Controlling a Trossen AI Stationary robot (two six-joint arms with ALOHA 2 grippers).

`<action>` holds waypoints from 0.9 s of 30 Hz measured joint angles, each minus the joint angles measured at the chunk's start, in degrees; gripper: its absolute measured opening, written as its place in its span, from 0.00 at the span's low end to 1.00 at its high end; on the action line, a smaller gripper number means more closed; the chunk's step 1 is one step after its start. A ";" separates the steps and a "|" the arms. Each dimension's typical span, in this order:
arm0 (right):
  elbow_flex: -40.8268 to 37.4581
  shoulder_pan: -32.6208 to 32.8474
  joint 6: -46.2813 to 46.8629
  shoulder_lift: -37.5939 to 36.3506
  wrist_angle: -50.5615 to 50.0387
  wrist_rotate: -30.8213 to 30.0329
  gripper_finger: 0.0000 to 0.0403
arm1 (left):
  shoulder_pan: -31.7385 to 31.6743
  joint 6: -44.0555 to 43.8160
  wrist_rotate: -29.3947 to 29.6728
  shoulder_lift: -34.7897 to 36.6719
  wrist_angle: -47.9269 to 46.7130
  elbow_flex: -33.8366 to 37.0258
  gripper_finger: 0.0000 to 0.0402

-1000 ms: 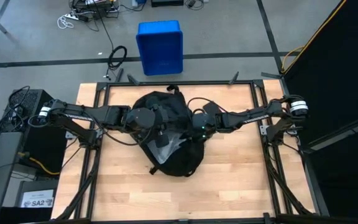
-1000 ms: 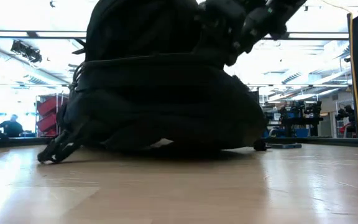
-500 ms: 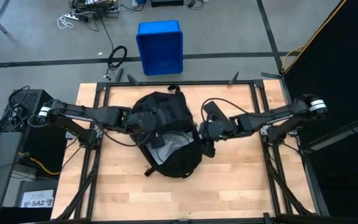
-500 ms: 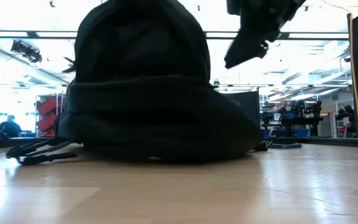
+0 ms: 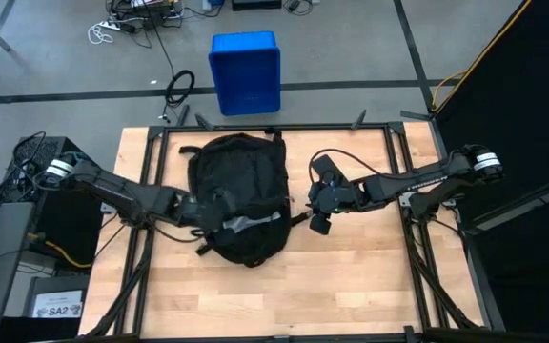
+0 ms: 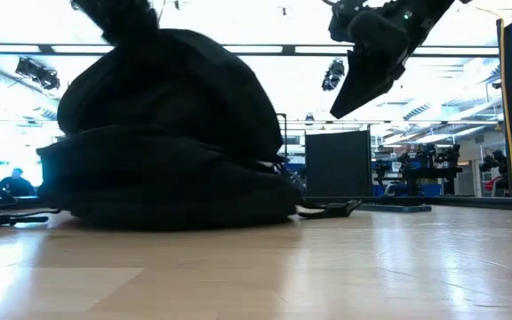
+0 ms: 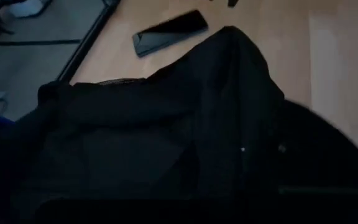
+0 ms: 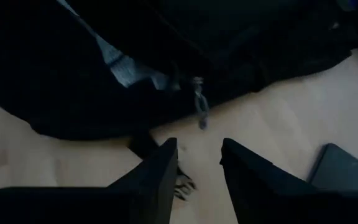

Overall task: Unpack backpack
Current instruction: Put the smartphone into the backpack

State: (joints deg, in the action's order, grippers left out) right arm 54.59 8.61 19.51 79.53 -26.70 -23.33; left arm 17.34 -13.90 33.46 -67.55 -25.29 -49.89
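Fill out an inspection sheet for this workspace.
Surface: wooden table, bare at the front.
Job's things: backpack lying on the table.
Clutter: flat dark slab on the wood beside the backpack.
Grippers: left gripper at the backpack's left edge, shut; right gripper raised beside the backpack, fingers apart, holding nothing.
Cables: loose coils on the floor.
Surroundings: blue bin behind the table.
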 joint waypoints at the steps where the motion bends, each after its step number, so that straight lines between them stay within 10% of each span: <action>1: -0.10 -0.27 -0.01 0.02 0.04 -0.95 0.26 | 0.00 -0.14 0.04 2.05 2.24 2.48 0.00; 11: -0.22 -6.16 5.53 0.02 -1.07 -10.94 0.32 | 0.07 0.22 -0.38 10.05 19.37 16.51 0.00; 27: -19.67 -22.66 13.92 0.04 6.43 2.19 0.76 | 0.02 4.65 -0.53 9.42 19.90 17.03 0.00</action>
State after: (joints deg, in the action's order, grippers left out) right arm 34.92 -14.05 33.42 79.57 -20.27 -21.14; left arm 17.37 -9.26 32.93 -58.13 -5.39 -32.86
